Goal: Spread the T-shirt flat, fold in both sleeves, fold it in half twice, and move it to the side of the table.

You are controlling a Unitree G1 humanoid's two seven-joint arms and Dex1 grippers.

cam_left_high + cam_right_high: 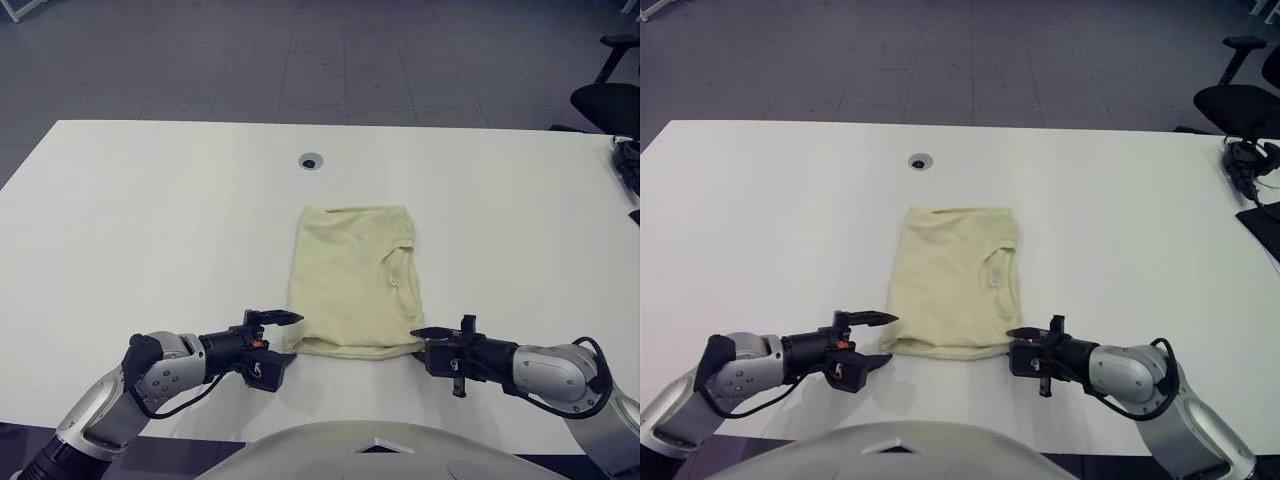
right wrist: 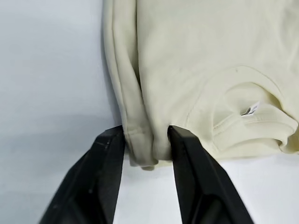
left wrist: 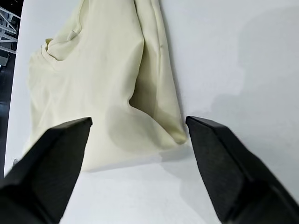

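Observation:
A pale yellow T-shirt point(image 1: 355, 280) lies folded into a narrow rectangle in the middle of the white table point(image 1: 150, 230), its collar showing on the right half. My left gripper point(image 1: 296, 338) hovers at the shirt's near left corner, open, one finger on each side of that corner point(image 3: 175, 133) and not touching it. At the near right corner my right gripper point(image 1: 418, 340) is closing on the shirt's folded edge point(image 2: 140, 144), which is between its two black fingers point(image 2: 110, 154) just above the table.
A round cable grommet point(image 1: 311, 161) sits in the table beyond the shirt. A black office chair point(image 1: 610, 100) and black cables point(image 1: 1245, 165) are at the far right edge. Bare table lies to the left and right of the shirt.

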